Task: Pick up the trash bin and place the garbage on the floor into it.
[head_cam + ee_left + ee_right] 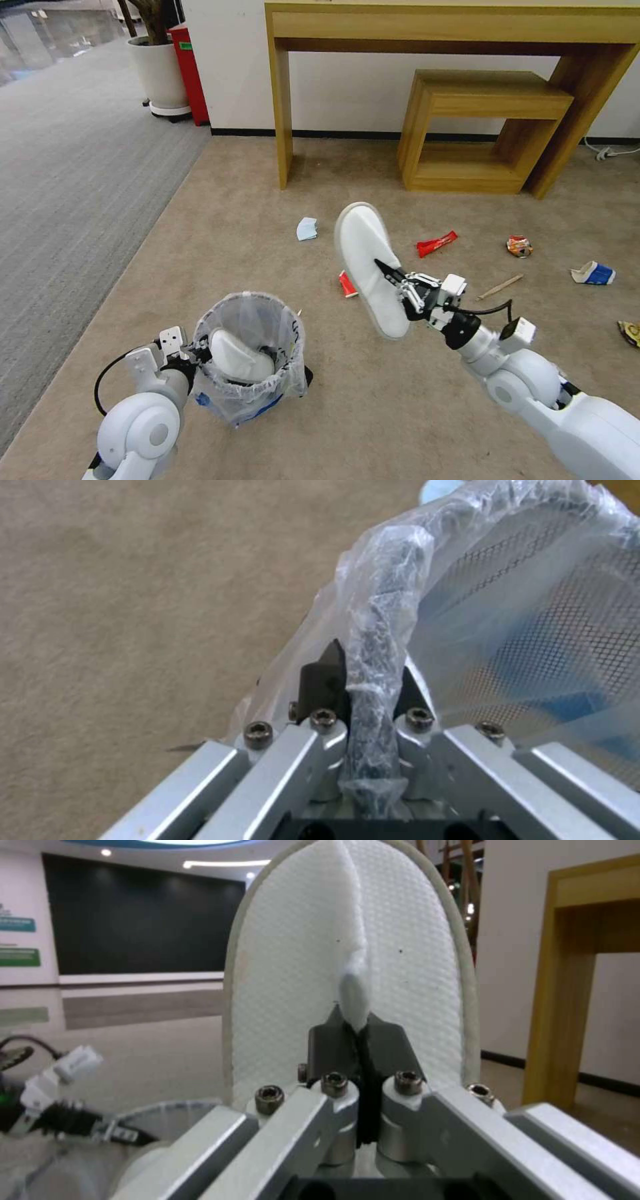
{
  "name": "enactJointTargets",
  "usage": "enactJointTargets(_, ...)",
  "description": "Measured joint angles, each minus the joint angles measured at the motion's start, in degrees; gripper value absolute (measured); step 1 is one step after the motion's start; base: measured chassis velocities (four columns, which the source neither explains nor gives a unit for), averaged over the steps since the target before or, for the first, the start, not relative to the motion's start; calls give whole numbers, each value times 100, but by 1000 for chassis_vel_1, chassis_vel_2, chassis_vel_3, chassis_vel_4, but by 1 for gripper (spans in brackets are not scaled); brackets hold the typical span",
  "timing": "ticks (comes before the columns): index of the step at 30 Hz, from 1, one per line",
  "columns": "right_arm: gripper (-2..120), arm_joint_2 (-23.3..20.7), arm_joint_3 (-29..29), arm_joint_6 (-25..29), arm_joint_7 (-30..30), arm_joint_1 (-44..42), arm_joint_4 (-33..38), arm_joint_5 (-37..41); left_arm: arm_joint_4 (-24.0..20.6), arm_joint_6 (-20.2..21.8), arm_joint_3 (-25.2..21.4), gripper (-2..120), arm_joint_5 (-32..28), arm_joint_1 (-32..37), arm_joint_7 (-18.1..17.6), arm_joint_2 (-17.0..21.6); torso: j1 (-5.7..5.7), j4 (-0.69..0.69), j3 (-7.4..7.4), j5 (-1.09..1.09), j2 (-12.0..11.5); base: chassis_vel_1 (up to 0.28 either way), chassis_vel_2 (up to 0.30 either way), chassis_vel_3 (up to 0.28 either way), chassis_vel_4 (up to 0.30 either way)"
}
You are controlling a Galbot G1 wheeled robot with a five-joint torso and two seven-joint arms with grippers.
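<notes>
Beige carpet floor [220, 200], scattered with small litter. Trash bin [250, 357], bag-lined, raised at lower left with one white slipper [240, 357] inside; rim pinched between clenched fingers of left gripper [360, 680]. Second slipper [370, 267], held aloft right of bin, pinched by a fold of its fabric in tips of closed right gripper [360, 1032].

The left gripper [363, 680] sits low at the robot's left, fingers clamped on the trash bin's [250, 360] bagged rim. The right gripper [393, 275], arm outstretched, pinches what looks like a fold of the white slipper [367, 263] above its fingertips.
</notes>
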Motion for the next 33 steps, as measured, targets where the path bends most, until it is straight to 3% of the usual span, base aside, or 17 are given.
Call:
enactJointTargets(3, 0, 65, -329, 0, 13, 241, -25, -37, -383, 74, 6, 2, -123, 87, -67, 59, 0, -2, 0, 0, 0, 0, 0, 0, 0)
enactJointTargets(6, 0, 140, -566, -5, 71, 476, -17, -43, -477, 88, 8, 2, -135, 120, -70, 76, 0, 0, 0, -1, 0, 0, 0, 0, 0)
enactJointTargets(11, 0, 271, -882, -12, 127, 836, 26, 24, -508, 92, 2, 2, -135, 164, -73, 88, 0, 0, 0, -2, 0, 0, 0, 0, 0)
enactJointTargets(23, 0, 922, -2245, 283, 232, 2148, -248, -10, -665, 93, 25, 2, -125, 243, -65, 85, 0, 0, 0, -2, 0, 0, 0, 0, 0)
enactJointTargets(33, 0, 1339, -3018, 373, 272, 2584, -615, -94, -776, 96, 12, 2, -133, 280, -63, 82, 0, 0, 0, -2, 0, 0, 0, 0, 0)
